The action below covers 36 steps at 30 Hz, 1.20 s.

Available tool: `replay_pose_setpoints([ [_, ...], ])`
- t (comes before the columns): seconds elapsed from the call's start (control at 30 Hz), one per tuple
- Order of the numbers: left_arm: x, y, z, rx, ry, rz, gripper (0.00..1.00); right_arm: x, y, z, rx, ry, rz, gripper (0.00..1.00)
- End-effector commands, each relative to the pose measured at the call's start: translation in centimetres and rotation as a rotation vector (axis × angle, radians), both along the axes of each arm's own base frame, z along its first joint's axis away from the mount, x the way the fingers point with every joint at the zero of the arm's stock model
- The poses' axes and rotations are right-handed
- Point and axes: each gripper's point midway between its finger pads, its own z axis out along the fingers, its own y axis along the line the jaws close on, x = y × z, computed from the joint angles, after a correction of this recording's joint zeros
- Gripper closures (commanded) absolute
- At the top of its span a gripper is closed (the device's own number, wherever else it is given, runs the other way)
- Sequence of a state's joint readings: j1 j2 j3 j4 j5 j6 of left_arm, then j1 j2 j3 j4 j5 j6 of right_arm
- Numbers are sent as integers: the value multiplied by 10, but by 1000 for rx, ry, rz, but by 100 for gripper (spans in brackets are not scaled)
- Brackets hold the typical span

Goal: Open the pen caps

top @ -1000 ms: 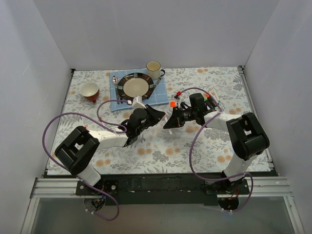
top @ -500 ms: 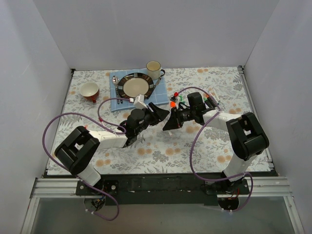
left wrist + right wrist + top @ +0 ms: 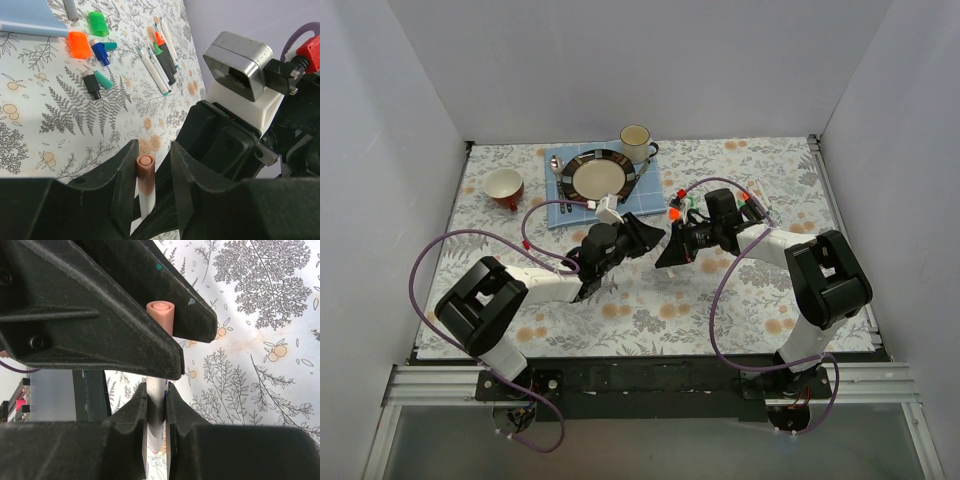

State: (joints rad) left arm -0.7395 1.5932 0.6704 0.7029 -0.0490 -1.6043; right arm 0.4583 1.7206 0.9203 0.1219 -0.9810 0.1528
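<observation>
At frame centre, the left claw (image 3: pixel 146 176) is closing on a pinkish cap (image 3: pixel 145 172); the right claw (image 3: pixel 156 405) is clamped on its white pen (image 3: pixel 156 405). Loose caps (image 3: pixel 79 44) show upper left only in the left wrist view.

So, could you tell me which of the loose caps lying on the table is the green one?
The green cap lies farthest up, just above the orange cap; the teal cap lies lower.

Floral table (image 3: pixel 650 300): blue cloth (image 3: pixel 642 197), red cup (image 3: pixel 505 187), loose caps (image 3: pixel 90 40), apparently pens (image 3: pixel 159 62).
</observation>
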Motion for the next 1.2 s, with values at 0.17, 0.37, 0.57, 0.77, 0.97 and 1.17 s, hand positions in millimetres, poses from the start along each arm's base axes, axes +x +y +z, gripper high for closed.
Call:
replay_pose_setpoints([
  [0.17, -11, -14, 9, -47, -14, -89, 75, 10, 4, 17, 12, -90, 5, 99],
  [0.37, -12, -17, 8, -51, -15, -101, 79, 8, 5, 18, 16, -87, 10, 99],
  [0.57, -10, -16, 16, -43, -59, -103, 100, 7, 4, 20, 24, -84, 20, 99],
  [0.77, 85, 69, 97, 50, -251, 190, 100, -11, 9, 27, 82, -61, 93, 99],
  [0.97, 154, 137, 207, 118, -414, 438, 100, -24, 10, 37, 134, -40, 120, 99],
  [1.17, 168, 154, 253, 92, -449, 438, 100, -24, 14, 38, 118, -95, 150, 99],
])
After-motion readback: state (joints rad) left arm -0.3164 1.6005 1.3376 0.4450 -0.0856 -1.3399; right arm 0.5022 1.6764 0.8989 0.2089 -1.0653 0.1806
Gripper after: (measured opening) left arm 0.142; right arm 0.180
